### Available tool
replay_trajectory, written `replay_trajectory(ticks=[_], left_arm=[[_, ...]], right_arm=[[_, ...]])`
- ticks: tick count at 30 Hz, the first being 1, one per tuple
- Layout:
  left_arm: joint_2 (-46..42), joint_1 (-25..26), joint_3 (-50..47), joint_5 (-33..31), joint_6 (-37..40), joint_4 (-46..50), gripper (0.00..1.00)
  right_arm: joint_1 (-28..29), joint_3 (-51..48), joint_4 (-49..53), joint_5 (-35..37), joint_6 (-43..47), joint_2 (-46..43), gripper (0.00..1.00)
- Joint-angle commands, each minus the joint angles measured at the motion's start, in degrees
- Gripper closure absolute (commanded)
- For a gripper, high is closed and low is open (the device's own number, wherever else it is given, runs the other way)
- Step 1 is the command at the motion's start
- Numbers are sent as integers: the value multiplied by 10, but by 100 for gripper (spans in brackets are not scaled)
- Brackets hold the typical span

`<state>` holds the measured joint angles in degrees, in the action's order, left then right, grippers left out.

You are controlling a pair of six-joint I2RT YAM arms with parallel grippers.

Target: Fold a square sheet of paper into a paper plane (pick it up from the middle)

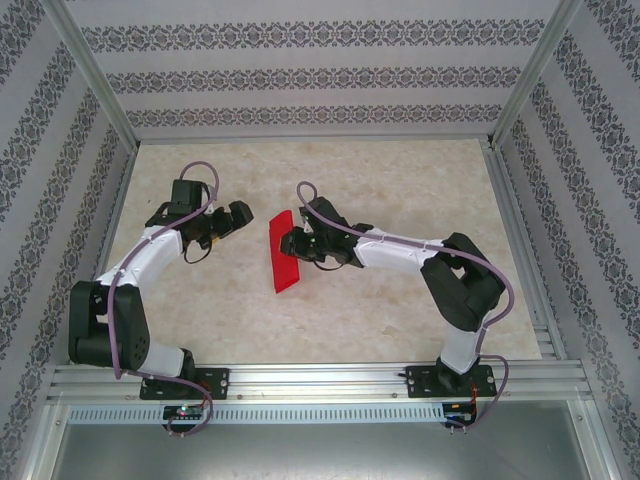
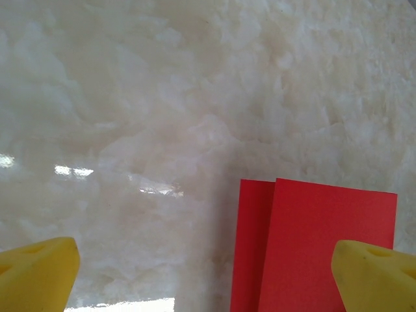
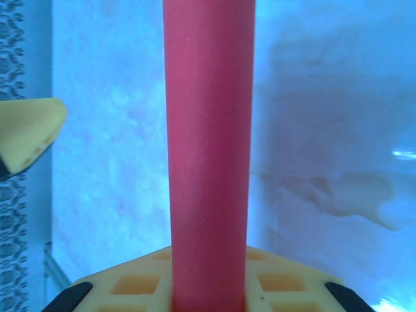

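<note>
Tabletop [image 1: 380,320] is a glossy cream marble-look slab, and up close in the left wrist view you get bright glare spots [image 2: 73,171] around 9 o'clock. Walls [image 1: 300,75] close it in on three sides, at 12, 9 and 3, white with bands of dark floral pattern. Aluminium posts [image 1: 95,75] run up the corners at 11 and 1, and a metal rail [image 1: 330,380] crosses at 6.

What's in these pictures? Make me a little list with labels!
paper: one red sheet of paper, folded into a narrow strip, two layers showing
shape: no pointed plane yet
table: pale marbled top
left gripper: open, to the left of the paper
right gripper: at the paper's right edge; the paper is between its yellow fingers; grip unclear
</note>
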<state>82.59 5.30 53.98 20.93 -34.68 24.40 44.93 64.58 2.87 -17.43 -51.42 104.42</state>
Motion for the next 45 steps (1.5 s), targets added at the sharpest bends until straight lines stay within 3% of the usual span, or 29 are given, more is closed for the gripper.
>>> replay_trajectory(ticks=[1,7,14,18,22,26,28,40,45], left_arm=[[7,12,-14,19,-17,-25,0],[20,31,-17,23,-21,-30,0],[30,47,-18,23,-25,-34,0],[34,55,-24,29,-30,-39,1],[44,61,-40,64,-43,-66,14],[63,69,-47,106,-46,-96,40],[73,76,-48,122,-46,-108,47],[158,134,-21,143,-68,-163,79],[193,149,0,147,-72,-173,87]], right_arm=[[-11,-23,-60,-30,-16,11,75],[-12,5,48,28,49,45,71],[-10,50,185,140,122,58,51],[-8,56,206,156,139,65,47],[-6,54,213,156,146,77,47],[-1,60,230,160,159,93,47],[-1,63,235,160,164,100,46],[7,72,242,164,159,119,40],[8,71,238,164,159,119,39]])
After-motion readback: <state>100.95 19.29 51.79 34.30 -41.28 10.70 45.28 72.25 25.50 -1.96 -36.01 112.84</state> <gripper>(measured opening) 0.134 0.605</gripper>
